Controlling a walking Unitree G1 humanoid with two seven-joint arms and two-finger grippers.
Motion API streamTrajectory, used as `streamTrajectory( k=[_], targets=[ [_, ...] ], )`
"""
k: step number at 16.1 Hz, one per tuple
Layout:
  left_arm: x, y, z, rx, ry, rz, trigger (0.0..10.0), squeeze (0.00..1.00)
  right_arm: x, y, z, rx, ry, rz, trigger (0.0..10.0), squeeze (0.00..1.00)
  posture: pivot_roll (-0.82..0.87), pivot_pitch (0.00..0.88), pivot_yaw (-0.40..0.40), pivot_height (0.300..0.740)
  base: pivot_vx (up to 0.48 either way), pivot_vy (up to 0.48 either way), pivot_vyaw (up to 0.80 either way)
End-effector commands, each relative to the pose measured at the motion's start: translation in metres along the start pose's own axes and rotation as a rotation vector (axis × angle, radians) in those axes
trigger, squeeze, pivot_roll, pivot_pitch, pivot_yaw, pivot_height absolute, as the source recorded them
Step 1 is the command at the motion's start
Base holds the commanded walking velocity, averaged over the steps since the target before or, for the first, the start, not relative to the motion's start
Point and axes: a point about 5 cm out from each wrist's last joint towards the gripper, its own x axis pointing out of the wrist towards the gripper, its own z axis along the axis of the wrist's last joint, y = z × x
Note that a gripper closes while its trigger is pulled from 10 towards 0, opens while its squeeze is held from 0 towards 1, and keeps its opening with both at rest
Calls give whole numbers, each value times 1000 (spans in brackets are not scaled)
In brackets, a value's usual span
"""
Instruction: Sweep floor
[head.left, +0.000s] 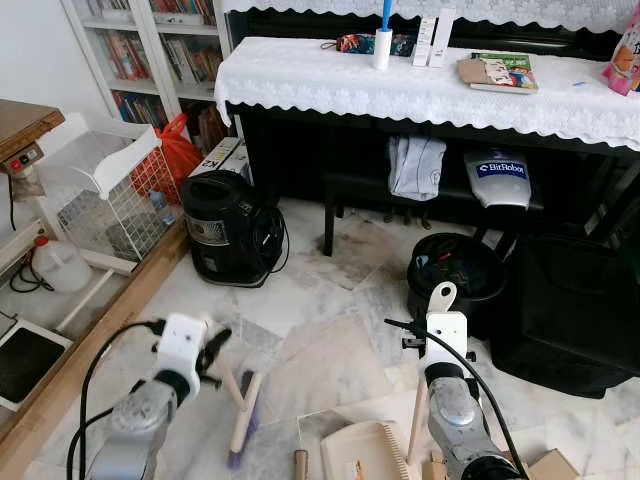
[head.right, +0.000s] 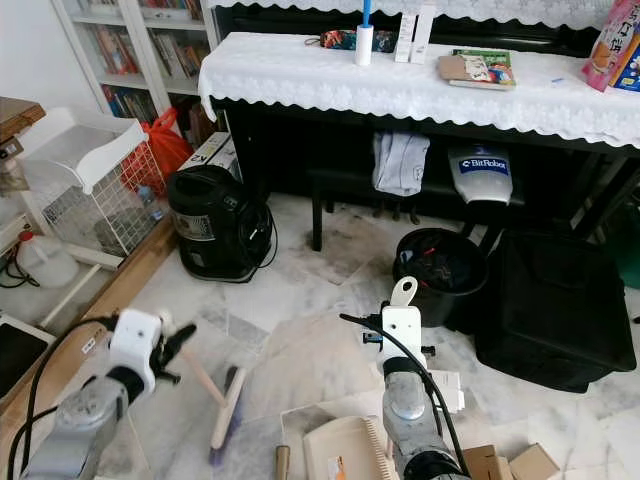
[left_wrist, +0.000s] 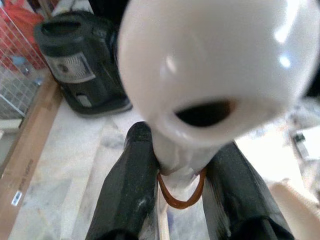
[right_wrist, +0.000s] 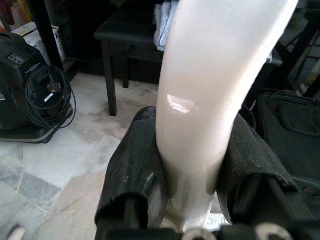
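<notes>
Holding tools ready: left gripper (left_wrist: 180, 195) is squeezing the brush (head.left: 243, 418), right gripper (right_wrist: 192, 175) is squeezing the dustpan (head.left: 365, 452). Sweeping looks barely begun.

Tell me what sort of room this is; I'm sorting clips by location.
Probably a living room or study in a home: a piano draped in white lace, bookshelves full of books, and a marble-tiled floor with a black vacuum cleaner.

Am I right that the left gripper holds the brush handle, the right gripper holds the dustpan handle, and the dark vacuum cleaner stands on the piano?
Not quite: the vacuum cleaner stands on the floor, left of the piano, as the left eye view shows. The left gripper does hold the brush handle, the right gripper the dustpan handle.
</notes>
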Motion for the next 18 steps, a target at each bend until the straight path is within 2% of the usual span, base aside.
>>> streamTrajectory(
  k=[1, 4, 6, 7, 8, 9, 10, 14, 18],
  targets=[
    [-9, 2, -23, 17, 133, -16, 10000, 0, 1, 2, 1, -19, 0, 14, 10000, 0, 167, 67, 24, 740, 0, 0, 0],
    [-21, 9, -25, 70, 185, -65, 10000, 0, 1, 2, 1, -26, 1, 14, 10000, 0, 169, 69, 26, 740, 0, 0, 0],
    [-25, 14, -20, 86, 179, -66, 10000, 0, 1, 2, 1, -25, 1, 13, 10000, 0, 171, 69, 26, 740, 0, 0, 0],
    [-22, 21, -8, 50, 114, -7, 10000, 0, 1, 2, 1, -24, 2, 13, 10000, 0, 174, 66, 25, 740, 0, 0, 0],
    [-19, 33, 8, 12, 15, 101, 10000, 0, 2, 3, 1, -21, 2, 15, 10000, 0, 174, 66, 25, 740, 0, 0, 0],
    [-18, 36, 13, -20, -30, 147, 10000, 0, 2, 3, 1, -20, 3, 16, 10000, 0, 174, 66, 25, 740, 0, 0, 0],
    [-17, 37, 17, -73, -86, 186, 10000, 0, 2, 4, 1, -19, 4, 17, 10000, 0, 175, 62, 26, 740, 0, 0, 0],
    [-12, 17, 18, -133, -135, 158, 10000, 0, 2, 3, 2, -18, -1, 14, 10000, 0, 167, 57, 24, 740, -69, 0, 0],
    [-10, 16, 19, -135, -148, 162, 10000, 0, 4, 0, 5, -16, -10, 5, 10000, 0, 164, 53, 24, 740, -277, 0, 0]
  ],
)
